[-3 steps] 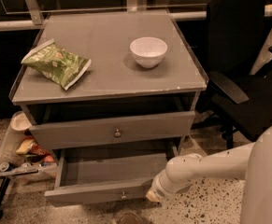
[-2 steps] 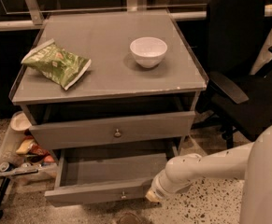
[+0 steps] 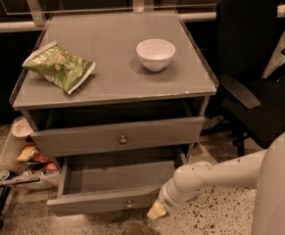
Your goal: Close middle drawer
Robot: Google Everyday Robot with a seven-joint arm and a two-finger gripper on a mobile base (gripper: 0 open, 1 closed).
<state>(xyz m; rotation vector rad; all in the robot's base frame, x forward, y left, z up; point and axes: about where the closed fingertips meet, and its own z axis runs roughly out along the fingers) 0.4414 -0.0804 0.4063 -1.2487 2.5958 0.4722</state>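
Note:
The middle drawer [image 3: 112, 182] is pulled out of the grey cabinet, and its bare grey inside shows. Its flat front [image 3: 103, 203] has a tiny metal knob [image 3: 129, 203] at the centre. My gripper [image 3: 156, 211] is low at the right end of that front, close to or touching its corner. My white arm [image 3: 215, 173] reaches in from the lower right. The taller drawer [image 3: 117, 136] with the bigger round knob [image 3: 123, 140] sits above it, slightly out.
On the cabinet top [image 3: 112, 82] lie a green chip bag [image 3: 59, 66] and a white bowl [image 3: 155, 54]. A black office chair [image 3: 254, 82] stands at the right. A low rack of snacks [image 3: 19, 160] stands on the floor at the left.
My gripper has opened wide at the right end of the drawer front. The drawer stands open about as far as before.

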